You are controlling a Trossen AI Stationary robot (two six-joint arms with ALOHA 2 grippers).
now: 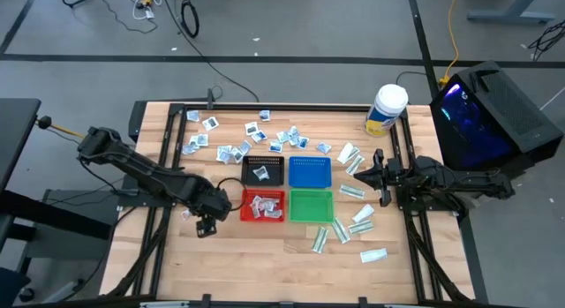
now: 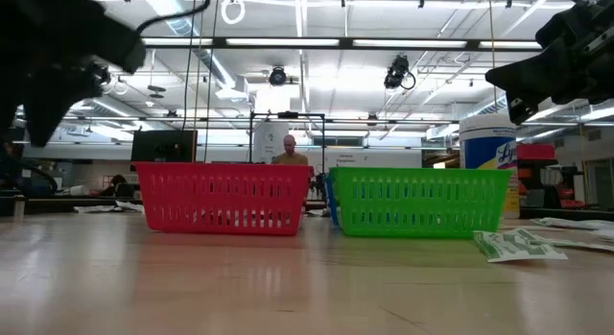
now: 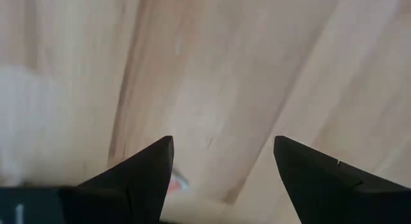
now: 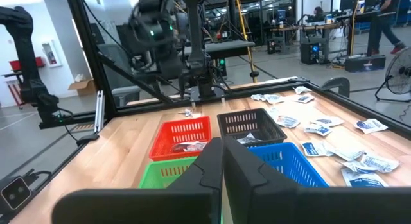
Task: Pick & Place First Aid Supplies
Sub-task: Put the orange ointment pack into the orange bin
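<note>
Squarish white packets with bluish print [image 1: 247, 136] lie scattered on the far part of the table. Longer white-and-green packets [image 1: 353, 221] lie on its right part. My left gripper [image 1: 205, 227] hangs open just left of the red tray [image 1: 263, 205], fingers pointing down over bare wood [image 3: 223, 142]. One small packet [image 1: 187, 214] lies flat on the table beside it. My right gripper [image 1: 366, 174] is shut [image 4: 223, 144] and hovers right of the blue tray [image 1: 310, 171], near the green packets. The red tray and the black tray [image 1: 263, 169] each hold packets.
Black, blue, red and green [image 1: 311, 205] mesh trays stand in a two-by-two block mid-table. A big white jar with a yellow label [image 1: 386, 109] stands at the far right edge. A black frame rims the table. Bare wood lies along the near edge. People show in the room beyond.
</note>
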